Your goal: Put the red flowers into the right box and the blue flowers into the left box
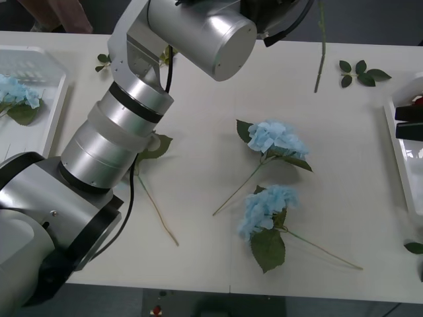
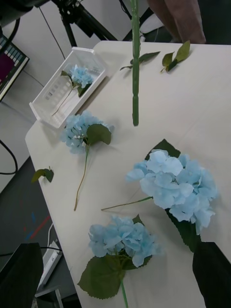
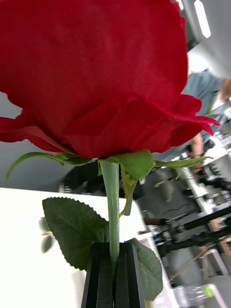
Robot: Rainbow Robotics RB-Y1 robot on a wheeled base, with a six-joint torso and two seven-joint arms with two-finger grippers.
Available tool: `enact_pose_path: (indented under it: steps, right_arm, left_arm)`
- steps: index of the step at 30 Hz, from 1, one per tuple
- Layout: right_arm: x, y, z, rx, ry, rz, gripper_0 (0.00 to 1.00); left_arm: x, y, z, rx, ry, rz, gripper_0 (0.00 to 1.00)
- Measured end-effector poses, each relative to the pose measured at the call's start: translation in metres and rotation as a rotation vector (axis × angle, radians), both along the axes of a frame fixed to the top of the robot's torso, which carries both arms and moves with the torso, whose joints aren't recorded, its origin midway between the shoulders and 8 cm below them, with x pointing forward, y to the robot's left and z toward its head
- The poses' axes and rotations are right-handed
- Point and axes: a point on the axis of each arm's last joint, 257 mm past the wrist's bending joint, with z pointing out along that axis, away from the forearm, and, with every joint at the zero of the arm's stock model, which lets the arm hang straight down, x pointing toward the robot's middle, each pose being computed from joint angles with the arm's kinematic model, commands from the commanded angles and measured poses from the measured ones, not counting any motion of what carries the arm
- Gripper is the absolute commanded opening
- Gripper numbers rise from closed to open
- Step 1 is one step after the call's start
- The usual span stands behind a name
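The left box [image 1: 56,99], at the frame's upper left, holds one blue flower; the right box [image 1: 398,155] lies at the right edge. Two blue flowers [image 1: 277,139] rest mid-table. The left gripper [image 3: 114,274], raised at top centre, pinches a red rose [image 3: 96,67] by its stem, which hangs vertically. The right gripper [image 2: 115,276], fingers apart, hovers over its box, nearer the destination.

Open tabletop [image 1: 198,86] between the left arm [image 1: 125,132] and the hanging stem [image 1: 321,46]; two blue flowers [image 1: 277,139] with diverging stems block the middle and near right. A third blue flower [image 2: 82,130] lies under the left arm. Loose leaf sprigs [image 1: 360,71] sit near the far edge. Right box [image 1: 403,152] rim partly covered by black fingers [image 1: 410,122]
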Motion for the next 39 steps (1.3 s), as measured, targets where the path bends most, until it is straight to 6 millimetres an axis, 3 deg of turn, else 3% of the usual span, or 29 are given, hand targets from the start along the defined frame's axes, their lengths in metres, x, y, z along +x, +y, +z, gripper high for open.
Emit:
enact_pose_path:
  steps: [5, 11, 16, 26, 39]
  right_arm:
    - [0.013, 0.001, 0.015, 0.031, -0.019, 0.003, 0.91]
    - [0.028, 0.002, 0.029, 0.026, -0.044, -0.008, 0.91]
    - [0.039, 0.002, 0.039, 0.008, -0.062, -0.028, 0.91]
    - [0.058, 0.006, 0.058, 0.018, -0.09, -0.07, 0.9]
    - [0.072, 0.034, 0.054, 0.025, -0.063, -0.059, 0.9]
  left_arm:
    - [-0.006, -0.018, 0.013, -0.141, 0.003, -0.045, 0.0]
    - [-0.017, -0.038, -0.003, -0.194, 0.077, -0.086, 0.0]
    - [-0.03, -0.052, -0.003, -0.246, 0.108, -0.131, 0.0]
    - [-0.031, -0.053, -0.005, -0.258, 0.127, -0.132, 0.0]
    - [-0.031, -0.053, -0.005, -0.262, 0.131, -0.132, 0.0]
